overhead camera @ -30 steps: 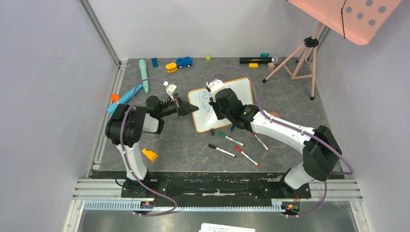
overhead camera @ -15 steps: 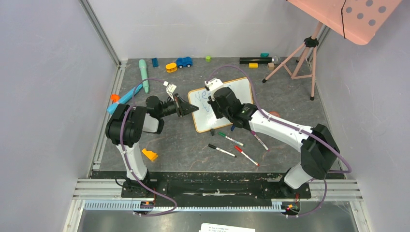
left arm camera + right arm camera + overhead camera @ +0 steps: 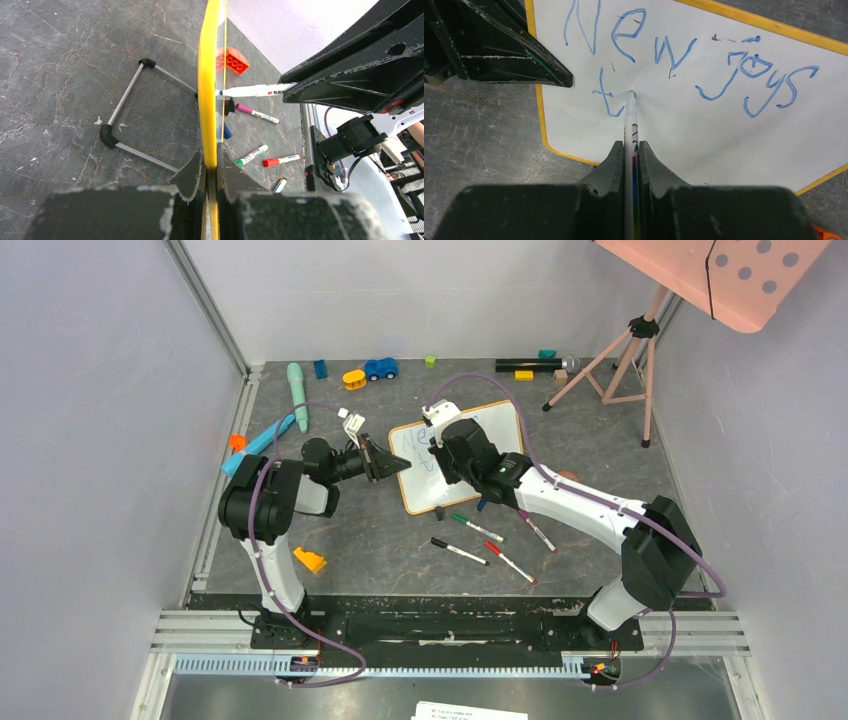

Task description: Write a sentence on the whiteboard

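The whiteboard (image 3: 492,436) stands tilted on the table, its yellow-orange frame edge-on in the left wrist view (image 3: 208,75). My left gripper (image 3: 398,466) is shut on the board's left edge, also seen in the left wrist view (image 3: 210,152). My right gripper (image 3: 630,146) is shut on a white marker (image 3: 630,117), with the marker tip touching the board surface (image 3: 714,145). The sentence (image 3: 672,55) reads "New joys" in blue, with a "t" (image 3: 606,97) below it just left of the tip. The right gripper (image 3: 438,462) hides most of the writing in the top view.
Loose markers lie in front of the board: green (image 3: 476,527), black (image 3: 458,551), red (image 3: 510,562), purple (image 3: 540,534). An orange brick (image 3: 309,560) lies near the left arm. Toys line the back edge (image 3: 380,368). A pink dotted panel (image 3: 720,270) on a tripod (image 3: 620,355) stands at the back right.
My right gripper has shifted a little left and up along the board with the marker. The left arm and the board have not moved.
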Available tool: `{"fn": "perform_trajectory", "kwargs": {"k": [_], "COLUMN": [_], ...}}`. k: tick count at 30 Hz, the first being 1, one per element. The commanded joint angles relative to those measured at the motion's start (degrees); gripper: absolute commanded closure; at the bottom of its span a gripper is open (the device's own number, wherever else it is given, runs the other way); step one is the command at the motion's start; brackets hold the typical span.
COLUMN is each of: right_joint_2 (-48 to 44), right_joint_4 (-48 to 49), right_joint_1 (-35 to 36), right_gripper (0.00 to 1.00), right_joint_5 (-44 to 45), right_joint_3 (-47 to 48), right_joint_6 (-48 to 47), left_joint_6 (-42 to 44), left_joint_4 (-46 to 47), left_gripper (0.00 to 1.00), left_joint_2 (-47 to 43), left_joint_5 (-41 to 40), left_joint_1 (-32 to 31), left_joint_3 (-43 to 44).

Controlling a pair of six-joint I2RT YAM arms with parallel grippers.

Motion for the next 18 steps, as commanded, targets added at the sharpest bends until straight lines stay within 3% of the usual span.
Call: {"fn": "perform_trajectory", "kwargs": {"k": [1, 18], "right_joint_2": [-0.1, -1.4], "right_joint_4": [2.0, -0.6], "right_joint_1": [-0.2, -0.3], "right_gripper": [1.0, 1.0], "right_joint_5": [-1.5, 0.2], "right_joint_3": [0.0, -2.1], "right_joint_6": [-0.7, -0.5], "left_joint_6": [5.5, 5.5], "left_joint_4": [2.9, 2.9], "left_gripper": [0.98, 0.98], "left_joint_2": [0.7, 0.7], "left_joint_5": [-2.1, -2.1], "left_joint_1": [0.5, 0.5], "left_joint_3": [0.5, 0.4]}}
